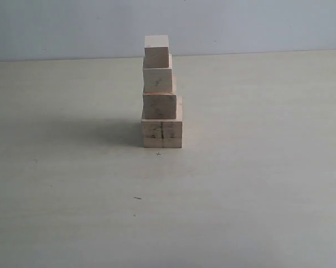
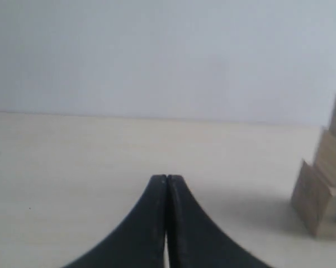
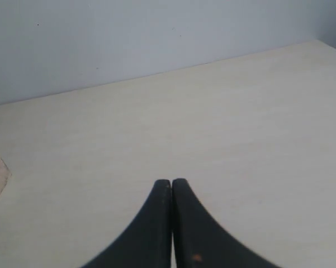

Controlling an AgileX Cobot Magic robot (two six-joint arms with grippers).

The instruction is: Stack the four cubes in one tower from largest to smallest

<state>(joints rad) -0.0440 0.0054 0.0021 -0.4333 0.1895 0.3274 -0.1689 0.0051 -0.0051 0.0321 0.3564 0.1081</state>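
Pale grey-blue wall rose behind a cream counter, and near the middle of that counter stood the tower, all 4 cubes in 1 column. The largest cube, marked by a dark seam line down its front face, sat on the counter; the second cube and third cube rested on it in turn, and the smallest cube was on top. In the exterior view the upper 3 sat toward the left side of the base rather than centred, so a step showed only on the right. By that look the stacking appeared complete. The left tool was closed, its 2 black jaws pressed together with nothing between them, and its camera caught the tower off to one side, well apart. The right tool was likewise closed and empty over bare counter; a tan patch at the edge of its view was too cropped to identify. The cubes were probably light, rigid and dry, with smooth flat faces that would neither give nor cling. Any correction would best pinch 1 cube across 2 opposite side faces at mid-height. Nothing bound the layers, so a sideways nudge could topple them.
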